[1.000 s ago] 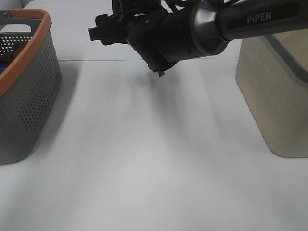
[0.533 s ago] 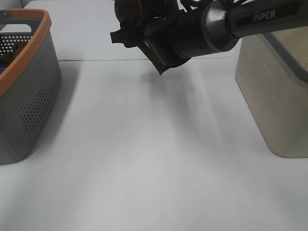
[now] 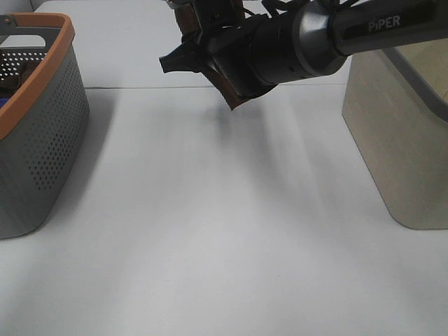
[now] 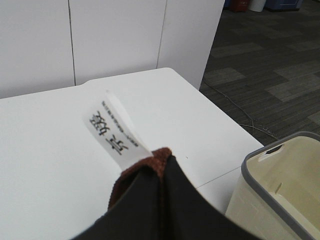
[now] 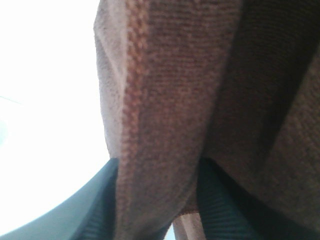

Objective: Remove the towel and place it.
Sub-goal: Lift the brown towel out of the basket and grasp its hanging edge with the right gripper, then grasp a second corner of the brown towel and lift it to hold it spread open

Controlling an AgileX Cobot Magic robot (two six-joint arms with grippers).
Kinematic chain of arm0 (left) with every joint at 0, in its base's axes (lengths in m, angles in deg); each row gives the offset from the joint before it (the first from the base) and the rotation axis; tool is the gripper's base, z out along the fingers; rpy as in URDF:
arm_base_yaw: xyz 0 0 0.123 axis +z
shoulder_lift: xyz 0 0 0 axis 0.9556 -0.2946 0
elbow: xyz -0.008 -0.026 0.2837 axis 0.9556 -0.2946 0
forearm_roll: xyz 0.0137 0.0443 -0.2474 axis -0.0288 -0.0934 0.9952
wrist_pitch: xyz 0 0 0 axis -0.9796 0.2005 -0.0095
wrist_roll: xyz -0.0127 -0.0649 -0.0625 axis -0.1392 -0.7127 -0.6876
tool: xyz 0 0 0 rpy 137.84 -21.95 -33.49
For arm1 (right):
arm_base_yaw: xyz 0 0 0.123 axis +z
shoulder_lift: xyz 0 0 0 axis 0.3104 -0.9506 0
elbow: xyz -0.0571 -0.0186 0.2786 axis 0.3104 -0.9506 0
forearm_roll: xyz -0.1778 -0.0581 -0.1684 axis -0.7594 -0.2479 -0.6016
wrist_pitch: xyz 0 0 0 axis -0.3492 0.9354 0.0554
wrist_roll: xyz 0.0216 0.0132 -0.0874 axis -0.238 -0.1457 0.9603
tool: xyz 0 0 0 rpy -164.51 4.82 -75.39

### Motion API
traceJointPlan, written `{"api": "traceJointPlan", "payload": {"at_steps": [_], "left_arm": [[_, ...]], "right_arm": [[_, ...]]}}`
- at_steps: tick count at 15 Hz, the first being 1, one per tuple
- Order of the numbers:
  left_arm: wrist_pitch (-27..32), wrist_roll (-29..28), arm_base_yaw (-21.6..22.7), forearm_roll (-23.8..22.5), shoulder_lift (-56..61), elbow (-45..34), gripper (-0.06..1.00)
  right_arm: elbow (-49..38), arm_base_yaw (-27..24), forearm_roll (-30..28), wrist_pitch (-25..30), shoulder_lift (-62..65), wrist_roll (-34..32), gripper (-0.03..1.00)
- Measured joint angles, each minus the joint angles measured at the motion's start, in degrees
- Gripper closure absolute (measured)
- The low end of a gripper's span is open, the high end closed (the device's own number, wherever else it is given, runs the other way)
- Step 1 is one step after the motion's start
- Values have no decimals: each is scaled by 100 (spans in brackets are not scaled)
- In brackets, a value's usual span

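brown knit towel (image 5: 165,100) with white printed tag (image 4: 112,127), pinched by left end effector (image 4: 162,192) and right end effector (image 5: 160,200).

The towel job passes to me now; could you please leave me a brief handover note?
Left end effector: shut on the towel beside its white tag.
Right end effector: shut on the towel too.
Towel: held in the air over the table, between the grey basket and the beige bin.
Done: towel is out of the basket.
To do: lay it down, release.
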Motion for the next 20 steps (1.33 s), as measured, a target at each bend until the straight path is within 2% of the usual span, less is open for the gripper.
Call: {"api": "traceJointPlan", "payload": {"at_steps": [4,9,13,15,16,17,20], "left_arm": [[-126,0,0,-115,-23,0,94],[-149,0,0,-143,-223,0,94],[-258,0,0,-258,-223,0,94],[-264,0,0,-264,-223,0,94],[-264,0,0,-264,-223,0,94],[-264,0,0,-264,-223,0,94],[-264,0,0,-424,-223,0,94]], "right_arm": [[0,0,0,195,0,97,53],[0,0,126,223,0,516,56],[0,0,292,223,0,802,63],[0,0,304,218,0,900,73],[0,0,315,218,0,991,90],[0,0,344,218,0,1003,97],[0,0,493,246,74,1106,97]]}}
